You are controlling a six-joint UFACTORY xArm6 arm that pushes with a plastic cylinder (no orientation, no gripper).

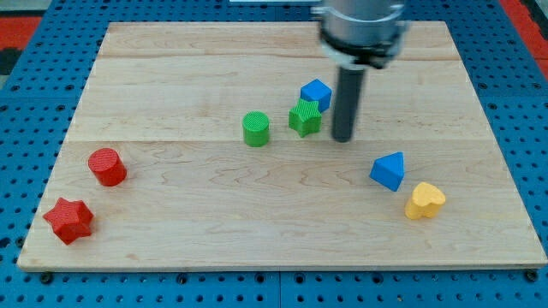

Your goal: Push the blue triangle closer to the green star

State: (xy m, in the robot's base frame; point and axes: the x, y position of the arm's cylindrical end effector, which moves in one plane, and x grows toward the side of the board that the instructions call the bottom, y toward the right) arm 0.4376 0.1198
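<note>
Blocks lie scattered on the table [171, 68]. My tip [342, 139] stands just right of the green star [305, 118], which touches a blue cube [316, 92]. Blue triangle [389, 170] sits apart, lower right, beside a yellow heart [425, 201]. No claw shows.

green cylinder [255, 129], red cylinder [107, 166], red star [68, 220], yellow heart, perhaps [424, 201]

The blue triangle [389, 170] lies flat on the board's right part, toward the view's bottom, w/ one corner pointing up. The green star [305, 117] (ribbed top) sits near the centre, well apart from it, up and to the view's left.
</note>
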